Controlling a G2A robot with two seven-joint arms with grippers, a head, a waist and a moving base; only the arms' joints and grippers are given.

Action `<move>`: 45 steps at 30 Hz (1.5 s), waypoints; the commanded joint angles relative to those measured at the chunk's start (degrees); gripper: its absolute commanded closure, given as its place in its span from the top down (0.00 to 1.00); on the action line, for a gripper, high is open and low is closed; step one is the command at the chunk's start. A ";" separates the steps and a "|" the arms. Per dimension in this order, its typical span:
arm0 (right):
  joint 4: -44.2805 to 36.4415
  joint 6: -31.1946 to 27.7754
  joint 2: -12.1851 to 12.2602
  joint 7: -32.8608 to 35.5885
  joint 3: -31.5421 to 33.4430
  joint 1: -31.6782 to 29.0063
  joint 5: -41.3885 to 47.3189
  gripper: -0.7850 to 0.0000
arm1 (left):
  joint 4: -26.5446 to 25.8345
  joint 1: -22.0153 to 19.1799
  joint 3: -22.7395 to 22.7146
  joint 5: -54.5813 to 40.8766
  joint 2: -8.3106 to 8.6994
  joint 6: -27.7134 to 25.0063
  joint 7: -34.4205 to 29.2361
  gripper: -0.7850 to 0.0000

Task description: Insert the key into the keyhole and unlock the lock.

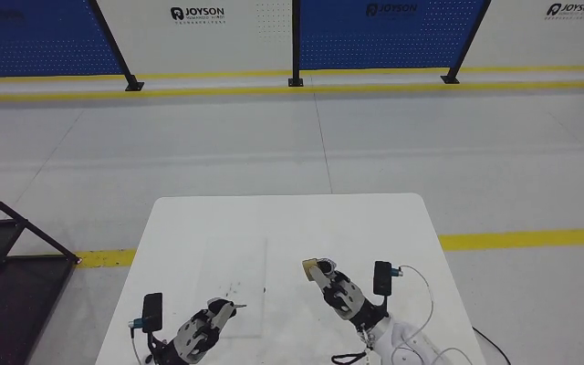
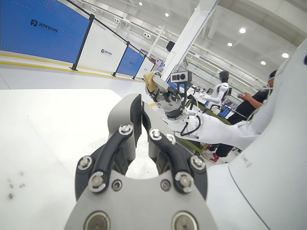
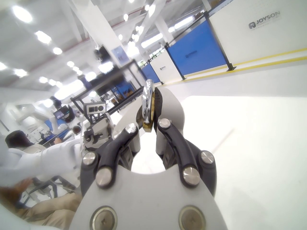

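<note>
Lock [image 1: 315, 266] is held in right gripper [image 1: 320, 272] jaws; key [image 1: 238, 306], pinched in left gripper [image 1: 228, 309] jaws, is pointed toward it, well apart.

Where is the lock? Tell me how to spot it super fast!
Find the white table, then the right claw above its near side. Pinched in its tip is the lock: a small gold block with a shiny silver loop. It is the only gold thing there; the left claw pinches just a thin key.
</note>
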 commanded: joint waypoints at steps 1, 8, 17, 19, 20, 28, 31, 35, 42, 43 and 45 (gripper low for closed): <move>1.31 0.28 -0.55 0.87 -2.22 1.65 3.63 0.00 | -0.05 -0.89 1.18 -1.60 -0.10 1.52 -0.67 0.00; 6.61 -6.14 -2.19 -4.07 -6.51 4.47 17.42 0.00 | 0.22 -1.97 7.56 -10.98 -1.01 -0.76 5.49 0.00; 10.21 -12.40 -3.89 -8.79 -9.87 5.49 20.01 0.00 | 0.36 -5.34 16.72 -8.33 -2.82 0.11 12.08 0.00; 10.19 -12.22 -4.35 -11.38 -10.13 5.22 18.32 0.00 | 0.89 -6.21 18.27 -5.79 -3.31 1.67 13.58 0.00; 10.30 -12.06 -4.52 -11.86 -10.36 5.21 17.43 0.00 | 1.19 -6.62 18.92 -4.85 -3.57 2.72 14.74 0.00; 10.35 -11.82 -4.57 -12.01 -10.35 5.23 17.04 0.00 | 4.30 -10.36 23.11 -1.96 -5.04 9.86 19.89 0.00; 10.35 -11.82 -4.57 -12.01 -10.35 5.23 17.04 0.00 | 5.12 -12.23 24.16 -1.69 -5.47 12.49 20.44 0.00; 10.35 -11.82 -4.57 -12.01 -10.35 5.23 17.04 0.00 | 6.62 -14.65 26.22 -1.69 -6.01 14.65 19.74 0.00; 10.35 -11.82 -4.57 -12.01 -10.35 5.23 17.04 0.00 | 8.82 -17.55 29.09 2.78 -7.01 19.15 23.58 0.00; 10.35 -11.82 -4.57 -12.01 -10.35 5.23 17.04 0.00 | 9.07 -17.80 29.40 2.90 -7.10 19.32 23.94 0.00; 10.35 -11.82 -4.57 -12.01 -10.35 5.23 17.04 0.00 | 9.53 -18.15 29.80 2.99 -7.23 19.58 24.44 0.00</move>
